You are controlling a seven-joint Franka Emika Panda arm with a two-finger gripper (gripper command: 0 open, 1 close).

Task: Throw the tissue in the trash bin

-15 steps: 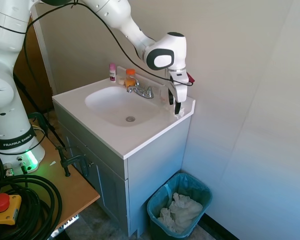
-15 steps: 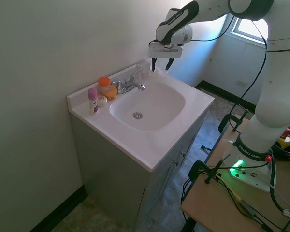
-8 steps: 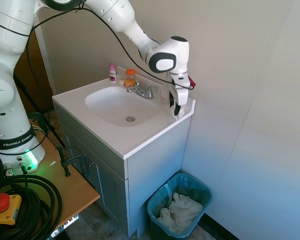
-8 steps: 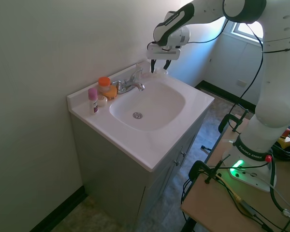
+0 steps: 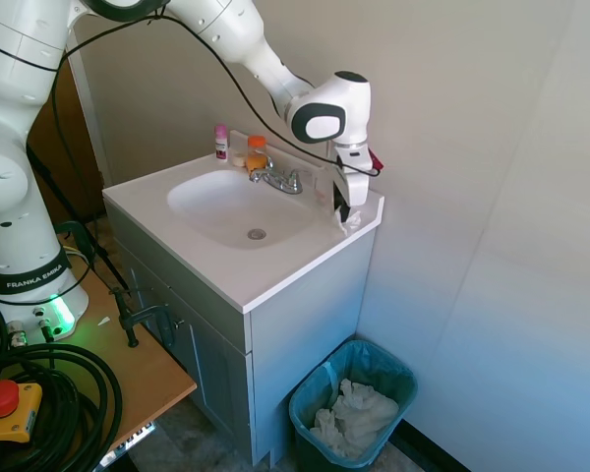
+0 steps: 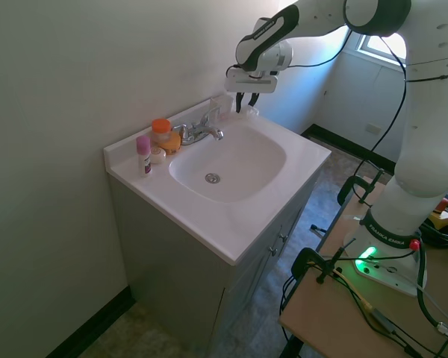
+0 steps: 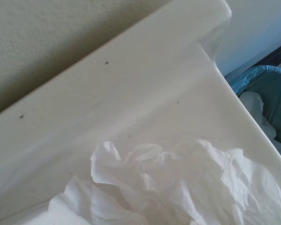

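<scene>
The tissue (image 5: 353,224) (image 6: 248,112) is a small white crumpled wad on the back corner of the white vanity top (image 5: 275,265), close to the wall. My gripper (image 5: 345,214) (image 6: 246,104) points down onto it, and the fingers look drawn in on the tissue, which still rests on the counter. In the wrist view the tissue (image 7: 178,187) fills the lower part of the picture. The teal-blue trash bin (image 5: 397,362) (image 7: 267,82) stands on the floor beside the vanity, below that corner, with a clear liner.
A heap of white paper (image 5: 354,418) lies in the bin. A chrome faucet (image 5: 278,179) (image 6: 201,131), an orange-capped bottle (image 5: 257,153) and a pink bottle (image 5: 221,142) stand behind the sink basin (image 5: 231,205). Walls close in behind and beside the corner.
The gripper has stayed low at the counter corner, by the tissue, and its fingers have narrowed from wide apart to close together around it.
</scene>
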